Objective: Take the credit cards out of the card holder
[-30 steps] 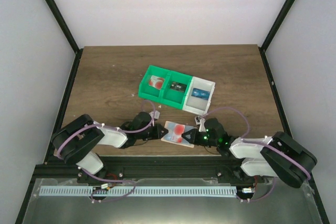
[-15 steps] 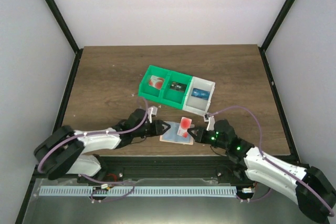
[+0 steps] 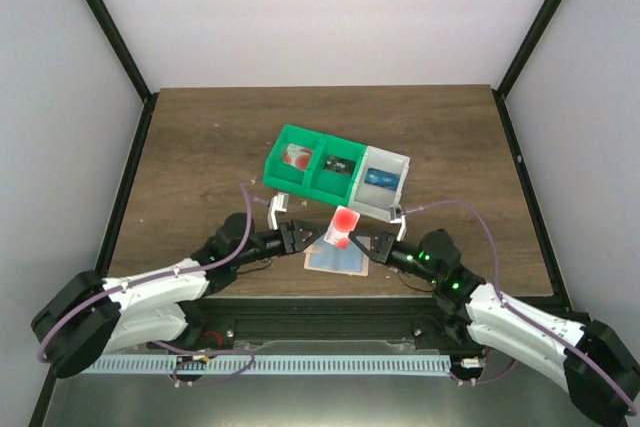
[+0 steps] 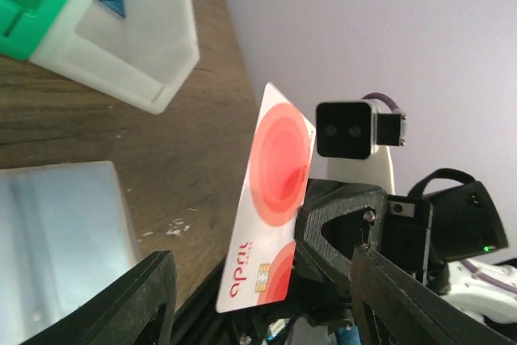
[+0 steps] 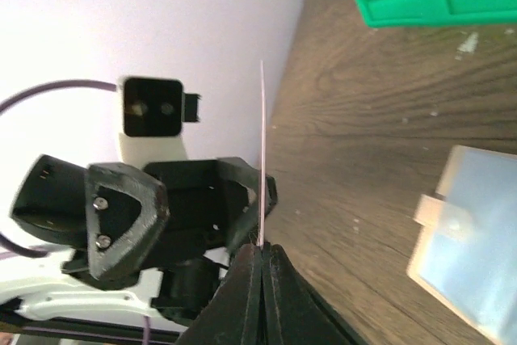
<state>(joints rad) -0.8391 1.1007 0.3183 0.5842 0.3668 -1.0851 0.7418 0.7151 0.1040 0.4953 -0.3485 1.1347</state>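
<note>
Wooden table, right tool pinching red card above card holder, left tool spread wide

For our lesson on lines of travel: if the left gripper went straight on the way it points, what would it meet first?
Most likely the red-and-white card, which the right gripper holds up straight ahead of the open left gripper; the exact depth is hard to judge.

Bright, even light leaves only faint shadows on the brown wooden desk. The left wrist view blurs the pale blue card holder.
</note>
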